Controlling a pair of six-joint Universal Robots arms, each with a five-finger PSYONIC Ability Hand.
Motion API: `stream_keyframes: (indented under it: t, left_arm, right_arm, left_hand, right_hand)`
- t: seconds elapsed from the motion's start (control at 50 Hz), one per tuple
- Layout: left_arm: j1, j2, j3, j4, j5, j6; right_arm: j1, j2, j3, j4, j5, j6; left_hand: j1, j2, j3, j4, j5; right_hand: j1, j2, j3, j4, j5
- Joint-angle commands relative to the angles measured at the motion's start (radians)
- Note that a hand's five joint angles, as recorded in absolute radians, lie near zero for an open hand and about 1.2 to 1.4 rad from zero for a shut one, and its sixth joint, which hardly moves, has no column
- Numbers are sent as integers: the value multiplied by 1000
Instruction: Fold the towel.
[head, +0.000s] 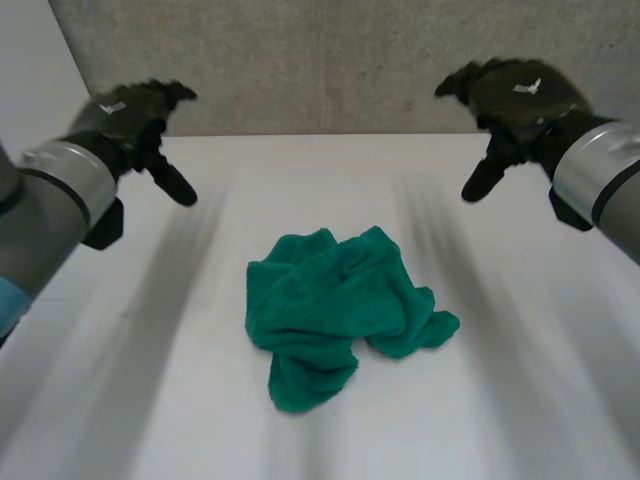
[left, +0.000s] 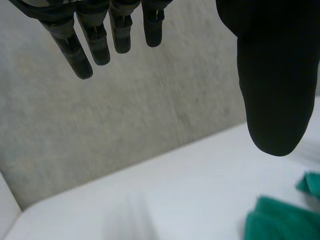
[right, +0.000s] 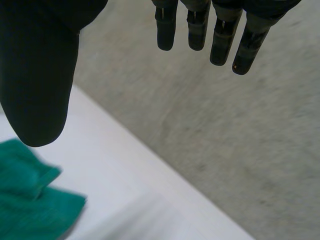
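At the left of the head view, the robot's left arm (head: 60, 190), grey with a light-blue cap, reaches over the far left part of a white table (head: 520, 400). Its black left hand (head: 135, 120) hangs above the table surface, released, with the thumb pointing down and inward toward the middle. In the left wrist view the fingers (left: 82, 55) are straight and spread from the thumb (left: 272, 90), with open air between them. A green patch of cloth (left: 280, 222) lies on the table below the thumb. In the middle of the table lies the towel (head: 335, 305), dark green and crumpled into a loose heap. It has rumpled folds on top, one flap trailing toward the robot and a smaller lobe sticking out on the robot's right side. It lies well apart from both hands, and neither hand touches it. Behind the table stands a grey, concrete-like wall (head: 330, 60). At the right, the right arm (head: 600, 180) mirrors the left. The right hand (head: 515, 100) is raised above the far right part of the table, also released. In the right wrist view its fingers (right: 245, 45) are straight and set apart from the thumb (right: 37, 85), and a corner of the green towel (right: 30, 200) lies on the table beneath the thumb.
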Motion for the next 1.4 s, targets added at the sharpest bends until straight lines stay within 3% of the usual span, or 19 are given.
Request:
stream_keyframes:
  t: [0.02, 0.24, 0.38, 0.46, 0.54, 0.56, 0.76, 0.86, 0.94, 1.0, 1.08, 1.18, 1.22, 1.4]
  left_arm:
    - [30, -174, 27, 4, 103, 64]
    - [28, -391, 69, 65, 209, 98]
    - [22, -515, 84, 67, 255, 197]
    - [19, -549, 93, 68, 252, 217]
    - [19, -566, 102, 70, 255, 219]
    - [18, -572, 111, 71, 256, 219]
    - [-5, -603, 159, 123, 258, 217]
    - [-19, -617, 176, 142, 261, 217]
    - [-44, -621, 213, 174, 307, 210]
    - [-55, -613, 248, 209, 307, 207]
    - [-64, -526, 335, 373, 212, 159]
    - [-62, -339, 351, 657, 59, -3]
    - [-61, -292, 349, 712, 49, -28]
    - [-58, -118, 181, 697, 54, -30]
  right_arm:
    - [27, 160, -71, 60, -62, -33]
    - [123, 448, -240, 57, -65, 53]
    - [147, 643, -404, 59, -67, 189]
    - [164, 711, -464, 59, -64, 199]
    - [169, 732, -499, 59, -61, 194]
    - [169, 732, -513, 59, -62, 194]
    - [158, 668, -578, 56, -64, 188]
    - [155, 571, -573, 37, -64, 148]
    - [155, 556, -575, 16, -58, 118]
    - [153, 535, -581, -29, -47, 85]
    - [153, 457, -598, -131, 17, 62]
    - [153, 364, -593, -326, 126, 42]
    - [155, 331, -582, -365, 136, 39]
    - [170, 197, -425, -383, 111, 10]
  left_hand:
    - [48, 28, 18, 26, 13]
    - [113, 92, 82, 91, 78]
    - [131, 110, 100, 109, 96]
    - [134, 113, 103, 112, 99]
    - [289, 268, 258, 267, 254]
    - [394, 373, 363, 372, 359]
    - [709, 688, 678, 687, 674]
    - [712, 691, 681, 690, 677]
    - [1216, 1195, 1185, 1194, 1181]
    - [1216, 1196, 1186, 1195, 1182]
    - [1216, 1196, 1186, 1195, 1182]
    - [1216, 1196, 1186, 1195, 1182]
    - [1216, 1196, 1186, 1195, 1182]
    - [1216, 1196, 1186, 1195, 1182]
  right_hand:
    - [67, 48, 59, 38, 40]
    - [69, 51, 62, 41, 43]
    - [128, 110, 120, 100, 102]
    - [371, 353, 364, 343, 345]
    - [923, 904, 915, 894, 896]
    - [1193, 1175, 1185, 1165, 1167]
    - [1196, 1178, 1188, 1168, 1169]
    - [1196, 1178, 1188, 1168, 1169]
    - [1196, 1178, 1188, 1168, 1169]
    - [1196, 1178, 1188, 1168, 1169]
    - [1196, 1178, 1188, 1168, 1169]
    - [1196, 1178, 1188, 1168, 1169]
    - [1196, 1178, 1188, 1168, 1169]
    - [1196, 1178, 1188, 1168, 1169]
